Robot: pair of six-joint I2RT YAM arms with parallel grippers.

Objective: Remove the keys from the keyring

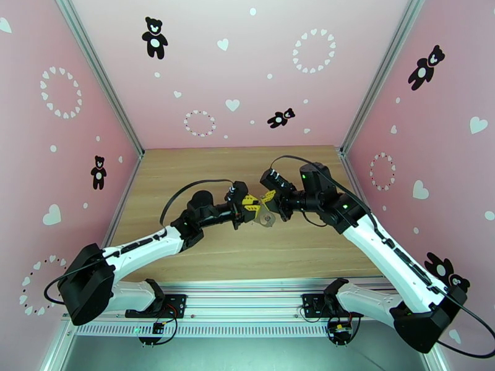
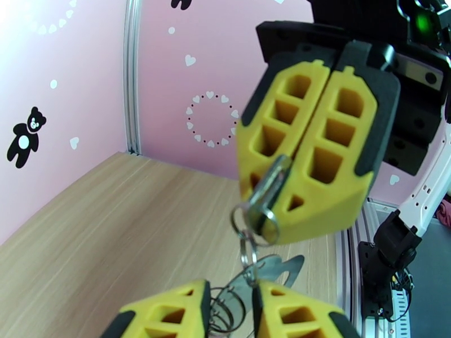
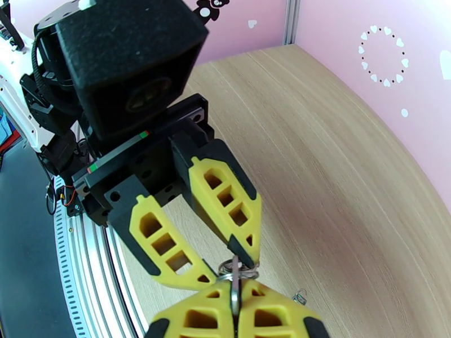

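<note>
Since the right gripper [image 2: 279, 214] is clenched on the keyring [image 2: 248, 254], held in mid-air over the table [image 1: 185, 174] centre, the left gripper [image 3: 228, 270] should pull slowly toward 9 o'clock without twisting. Its jaws are part-closed round the lower rings; whether they pinch, I cannot tell.

Count:
- grippers: two
- flat silvery key [image 2: 276, 270]: one, hanging at 6 o'clock
- small loose metal piece [image 3: 299, 297]: one, on the table
- rings: several, number unclear

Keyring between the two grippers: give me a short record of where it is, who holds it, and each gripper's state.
keyring: linked metal rings, held in the air above the wooden table
right gripper: shut on the metal clasp above the rings
left gripper: fingers either side of the lower rings; grip unclear
hanging with the rings: flat silvery piece
</note>
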